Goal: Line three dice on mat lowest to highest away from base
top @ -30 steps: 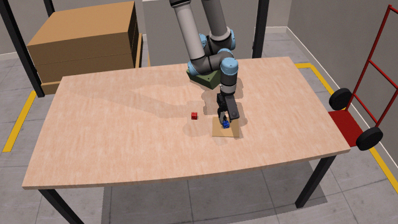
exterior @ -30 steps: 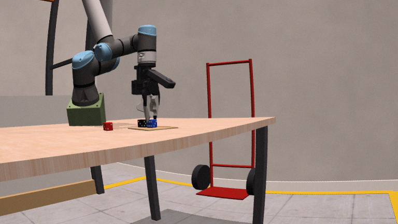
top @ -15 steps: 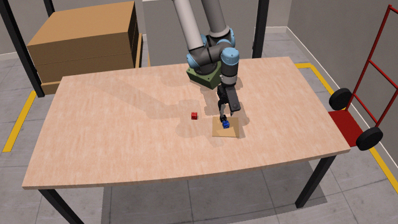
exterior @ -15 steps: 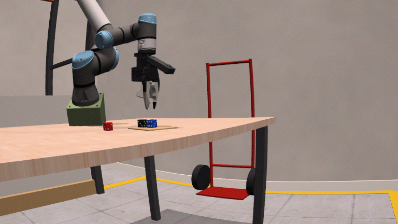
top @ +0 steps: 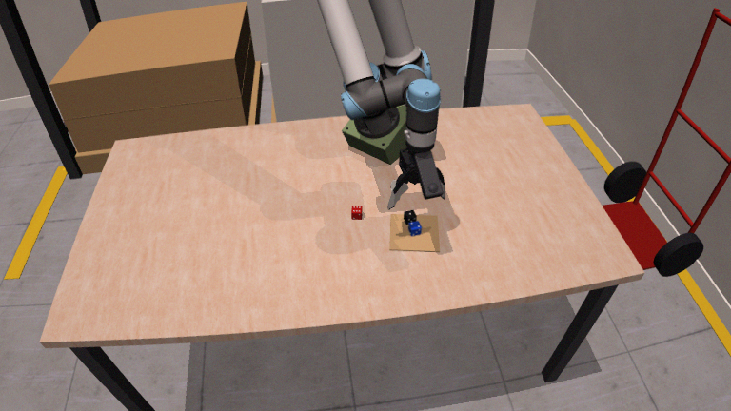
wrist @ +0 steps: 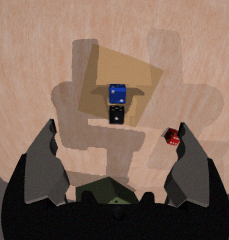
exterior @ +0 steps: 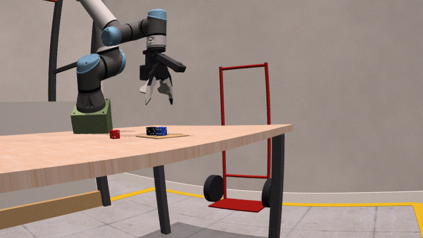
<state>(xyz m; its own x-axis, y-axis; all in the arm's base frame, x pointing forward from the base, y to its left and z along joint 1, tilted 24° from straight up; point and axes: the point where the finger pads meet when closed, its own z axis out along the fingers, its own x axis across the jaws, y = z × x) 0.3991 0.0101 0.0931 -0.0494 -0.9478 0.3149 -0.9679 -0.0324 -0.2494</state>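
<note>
The gripper (exterior: pixel 158 99) hangs well above the table (top: pixel 215 255) with its jaws spread wide, holding nothing. Below it, the black die (top: pixel 409 216) and blue die (top: pixel 413 228) sit touching on the mat (top: pixel 425 242). The red die (top: pixel 356 212) rests on bare wood, off the mat.

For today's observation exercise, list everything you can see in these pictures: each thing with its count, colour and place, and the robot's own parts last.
Table: one, light wood top, black legs, centre.
Mat: one, tan, on the table before the base.
Blue die: one, on the mat.
Black die: one, at the mat's near edge, beside the blue die.
Red die: one, on the table, off the mat.
Hand truck: one, red, black wheels, beside the table.
Cardboard boxes: brown stack, behind the table.
Block: one, grey, behind the base.
Base: one, green.
Arm: one, grey with blue caps.
Gripper: one, dark, open, raised above the dice.
</note>
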